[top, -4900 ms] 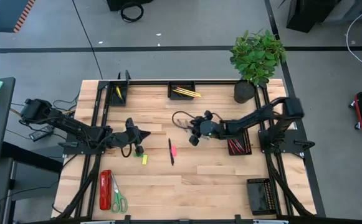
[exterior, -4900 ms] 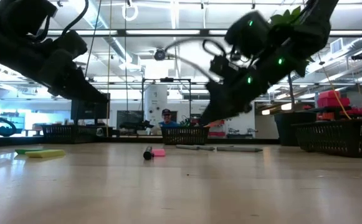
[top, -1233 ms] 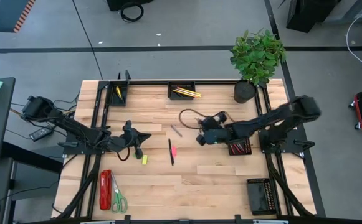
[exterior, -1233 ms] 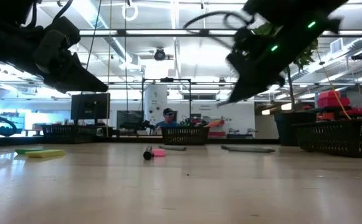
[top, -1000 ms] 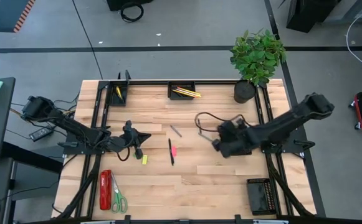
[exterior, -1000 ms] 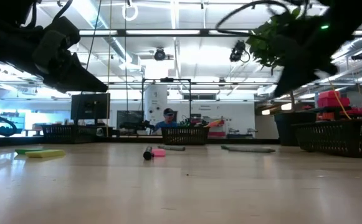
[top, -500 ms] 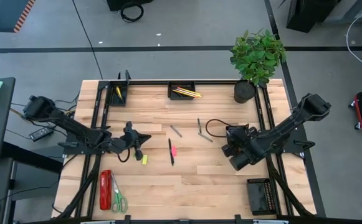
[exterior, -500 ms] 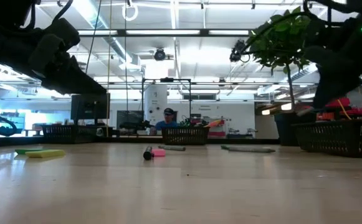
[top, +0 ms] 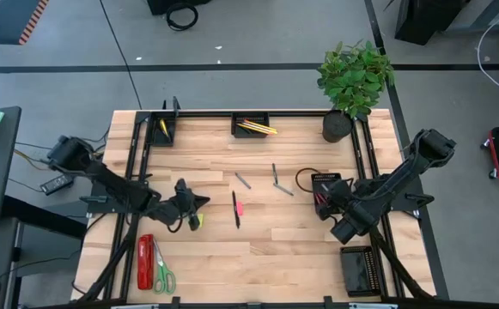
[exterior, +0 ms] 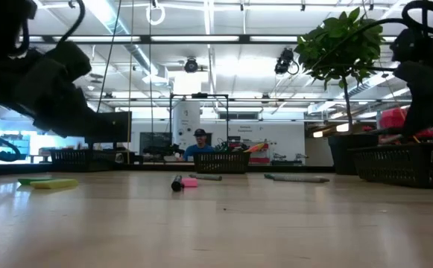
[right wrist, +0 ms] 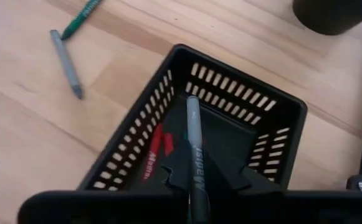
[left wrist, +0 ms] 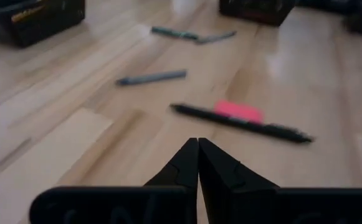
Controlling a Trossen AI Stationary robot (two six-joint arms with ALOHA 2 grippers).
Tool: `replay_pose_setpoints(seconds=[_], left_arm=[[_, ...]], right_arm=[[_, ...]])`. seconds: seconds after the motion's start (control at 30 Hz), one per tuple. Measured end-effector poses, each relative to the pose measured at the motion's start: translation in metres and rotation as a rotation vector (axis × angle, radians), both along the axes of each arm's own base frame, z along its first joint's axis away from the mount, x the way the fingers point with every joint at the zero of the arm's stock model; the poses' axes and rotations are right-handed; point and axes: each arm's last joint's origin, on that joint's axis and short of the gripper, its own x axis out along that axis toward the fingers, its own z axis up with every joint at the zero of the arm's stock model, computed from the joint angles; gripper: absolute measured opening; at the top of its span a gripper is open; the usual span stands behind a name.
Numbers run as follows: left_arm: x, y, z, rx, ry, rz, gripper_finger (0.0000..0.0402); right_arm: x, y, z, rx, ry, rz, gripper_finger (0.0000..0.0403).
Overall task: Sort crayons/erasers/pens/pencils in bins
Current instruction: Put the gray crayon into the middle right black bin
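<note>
My right gripper [right wrist: 193, 171] is pinched on a grey marker [right wrist: 194, 149], which runs straight out between my fingers, its long axis pointing toward twelve o'clock over the mesh bin [right wrist: 274, 134] below. Only this wrist view shows that grip, and red sticks [right wrist: 154, 155] lie inside the bin; from overhead my right gripper [top: 345, 225] is just a dark mass at the table's four o'clock side, at the near end of that bin [top: 326, 180].

My left gripper [left wrist: 197, 163] has its fingers pressed together on nothing, hovering low over the wood. Past the tips lies a black pen [left wrist: 240, 123], its long axis running roughly ten to four, with a pink eraser [left wrist: 238, 111] touching its far side. Beyond them a grey marker [left wrist: 151, 77] lies nearly crosswise, and farther still two more sticks [left wrist: 193, 35] meet end to end.

The overhead view gives what the wrists cannot: my left gripper [top: 189, 204] near nine o'clock beside a yellow eraser [top: 199, 220], the pen [top: 234, 209] pointing twelve to six at the centre, the pencils [top: 256, 128] in the bin [top: 250, 118] at twelve o'clock, an empty-looking bin [top: 357, 269] at five o'clock.

The low view alone shows a person [exterior: 198, 146] beyond the table.
</note>
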Motion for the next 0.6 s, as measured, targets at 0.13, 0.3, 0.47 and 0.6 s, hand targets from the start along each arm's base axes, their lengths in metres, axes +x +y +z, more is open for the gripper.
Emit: replay_pose_setpoints(seconds=[0.13,0.3,0.47,0.6], left_arm=[[0.0,-0.011,0.005,0.027,-0.08,-0.027,0.0014],[-0.003,-0.023,0.011,0.054,-0.133,-0.084,0.0016],[-0.005,-0.027,0.012,0.063,-0.137,-0.084,0.0021],[-0.005,-0.027,0.012,0.059,-0.138,-0.083,0.0016]], right_arm=[[-0.001,-0.001,-0.001,0.002,-0.007,-0.012,0.0072],[0.0,0.0,-0.001,0.012,-0.006,-0.012,0.0111],[0.003,0.001,0.002,-0.01,-0.023,0.021,0.0133],[0.017,0.008,0.008,-0.132,-0.217,0.131,0.0134]])
